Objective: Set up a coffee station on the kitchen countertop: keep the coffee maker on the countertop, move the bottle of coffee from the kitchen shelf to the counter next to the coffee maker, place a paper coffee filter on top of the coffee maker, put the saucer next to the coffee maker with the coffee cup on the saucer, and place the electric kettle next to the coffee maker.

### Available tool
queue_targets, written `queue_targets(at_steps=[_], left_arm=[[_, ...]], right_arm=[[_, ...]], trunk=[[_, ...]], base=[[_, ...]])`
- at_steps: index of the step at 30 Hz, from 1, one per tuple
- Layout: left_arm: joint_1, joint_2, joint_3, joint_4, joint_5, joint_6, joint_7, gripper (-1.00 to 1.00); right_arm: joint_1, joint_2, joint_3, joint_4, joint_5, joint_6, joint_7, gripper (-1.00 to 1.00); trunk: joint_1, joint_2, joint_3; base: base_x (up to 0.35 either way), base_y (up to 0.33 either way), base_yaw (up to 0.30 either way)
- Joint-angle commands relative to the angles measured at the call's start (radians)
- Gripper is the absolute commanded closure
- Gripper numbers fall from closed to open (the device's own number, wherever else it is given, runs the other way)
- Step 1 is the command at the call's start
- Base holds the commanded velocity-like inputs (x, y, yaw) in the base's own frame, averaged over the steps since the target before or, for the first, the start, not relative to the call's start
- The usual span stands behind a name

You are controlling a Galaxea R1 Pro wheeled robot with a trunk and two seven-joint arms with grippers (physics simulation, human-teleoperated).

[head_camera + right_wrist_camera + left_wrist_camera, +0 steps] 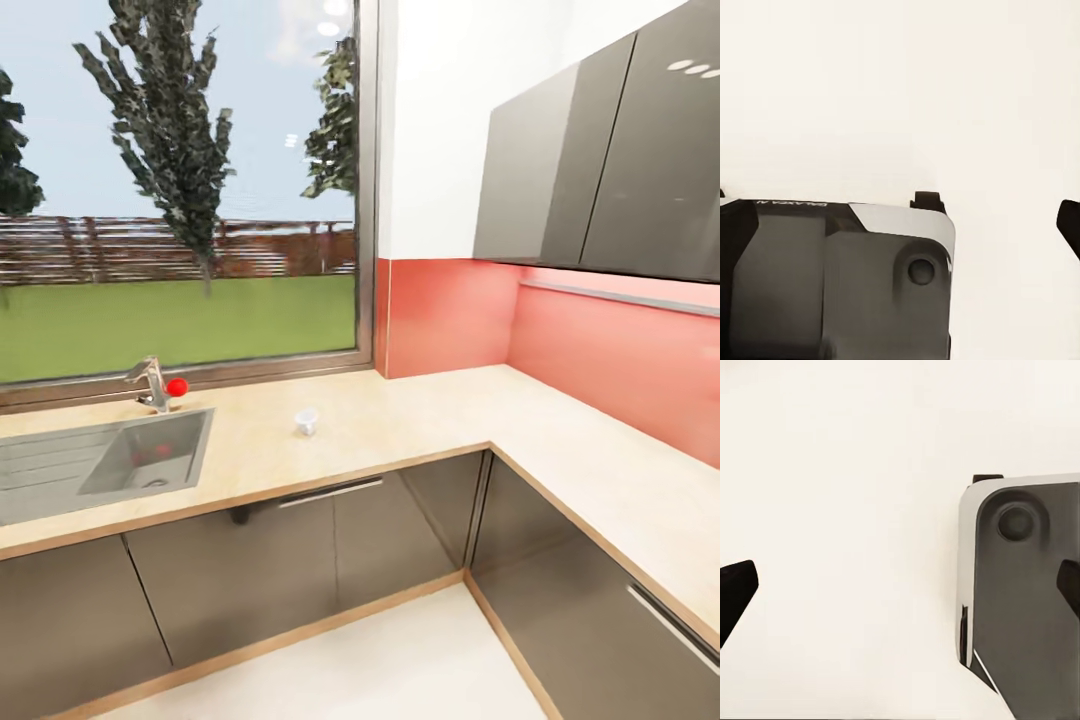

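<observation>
The kitchen countertop (430, 420) is a light wood-look L-shaped slab over dark grey cabinet fronts, running under the window and along the right wall. A small white object (306, 421) stands on it near the middle; it is too small to tell whether it is the cup or the filter. My left gripper (902, 589) is open, its dark fingertips (735, 594) wide apart over the pale floor and my own grey base (1027, 600). My right gripper (900, 232) is open too, above the floor and my base (847, 285). The coffee maker, bottle, saucer, kettle and shelf are out of view.
A steel sink (150, 455) with a faucet (150, 383) and a red knob (177, 387) lies at the counter's left. Dark wall cabinets (600, 170) hang over the right run, above a pink backsplash (600, 350). Pale floor (400, 660) lies in front of the cabinets.
</observation>
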Motion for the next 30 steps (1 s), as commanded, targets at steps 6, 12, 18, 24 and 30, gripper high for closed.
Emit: queue_targets(at_steps=[6, 12, 18, 24, 30], left_arm=[[0.000, 0.000, 0.006, -0.001, -0.009, -0.004, 0.004, -1.00], [0.000, 0.000, 0.007, 0.000, -0.009, -0.004, 0.004, -1.00], [0.000, 0.000, 0.003, 0.000, -0.009, -0.004, 0.004, -1.00], [0.000, -0.001, -0.003, 0.000, -0.014, -0.005, 0.003, -1.00], [0.000, -0.001, -0.004, 0.000, -0.015, -0.005, 0.003, -1.00]], right_arm=[[0.000, -0.001, 0.008, -0.001, -0.010, 0.004, 0.002, -1.00], [0.000, -0.001, 0.008, -0.001, -0.010, 0.004, 0.002, -1.00], [0.000, -0.002, 0.008, -0.001, -0.010, 0.004, 0.002, -1.00], [0.000, -0.002, 0.008, -0.001, -0.010, 0.004, 0.002, -1.00], [0.000, -0.002, 0.008, -0.001, -0.010, 0.004, 0.002, -1.00]], trunk=[[0.000, 0.000, 0.000], [0.000, 0.000, 0.000], [0.000, 0.000, 0.000], [0.000, 0.000, -0.001], [0.000, 0.000, -0.004]], base=[[0.000, 0.000, 0.272], [0.000, 0.000, 0.272], [0.000, 0.000, 0.272], [0.000, -0.069, 0.272], [0.000, -0.237, 0.272]])
